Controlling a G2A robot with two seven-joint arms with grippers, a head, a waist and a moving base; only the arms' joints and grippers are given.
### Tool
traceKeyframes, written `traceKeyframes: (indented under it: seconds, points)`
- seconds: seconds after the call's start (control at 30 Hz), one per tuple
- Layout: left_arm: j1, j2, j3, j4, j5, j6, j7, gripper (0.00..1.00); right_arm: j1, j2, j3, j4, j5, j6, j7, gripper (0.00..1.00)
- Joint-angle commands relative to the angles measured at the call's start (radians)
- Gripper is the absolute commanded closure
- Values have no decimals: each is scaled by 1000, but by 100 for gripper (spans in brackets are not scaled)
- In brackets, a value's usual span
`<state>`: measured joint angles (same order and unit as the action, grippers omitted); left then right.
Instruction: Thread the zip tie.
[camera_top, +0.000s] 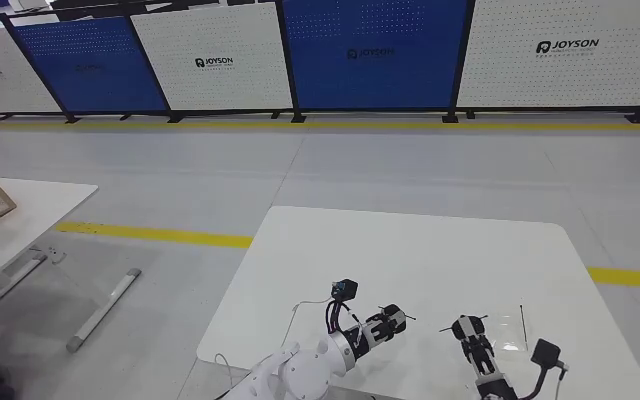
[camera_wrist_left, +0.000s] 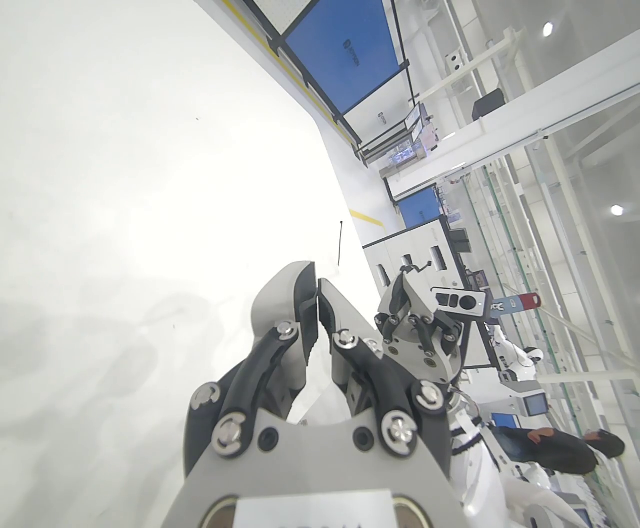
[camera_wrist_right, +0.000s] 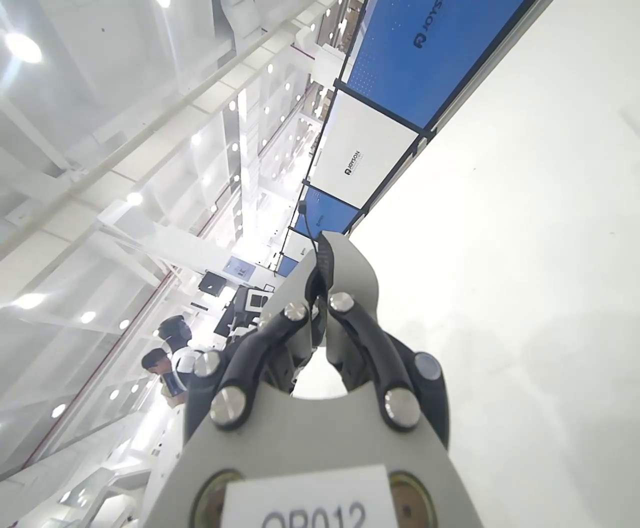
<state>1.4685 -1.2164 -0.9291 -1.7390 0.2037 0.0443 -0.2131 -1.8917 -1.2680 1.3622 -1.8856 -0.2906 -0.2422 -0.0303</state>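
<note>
Low in the middle of the top view, the left gripper (camera_top: 393, 320) hangs over the worktop (camera_top: 400, 250), its fingers pressed together on a thin zip tie. Just to its right, the right gripper (camera_top: 467, 327) pinches another zip tie (camera_wrist_right: 306, 220). The tie's long axis runs across the frame, with one end aimed at the left gripper, so I judge that arm best placed for threading. Further right, a spare tie (camera_top: 522, 325) lies loose by a clear sheet (camera_top: 503, 332).

I read the zip tie (camera_wrist_right: 309, 226) as black, the table (camera_top: 400, 250) white (dotted panels (camera_top: 375, 50) behind alternate blue and white).
</note>
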Motion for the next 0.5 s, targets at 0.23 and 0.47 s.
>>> traceKeyframes:
  seconds: [0.23,0.47]
  points:
    - [0,0,0,0,0,0,0,100,40,-10,-74,29,-252,85,-124,100]
    - [0,0,0,0,0,0,0,100,62,-14,-104,74,-271,55,-127,100]
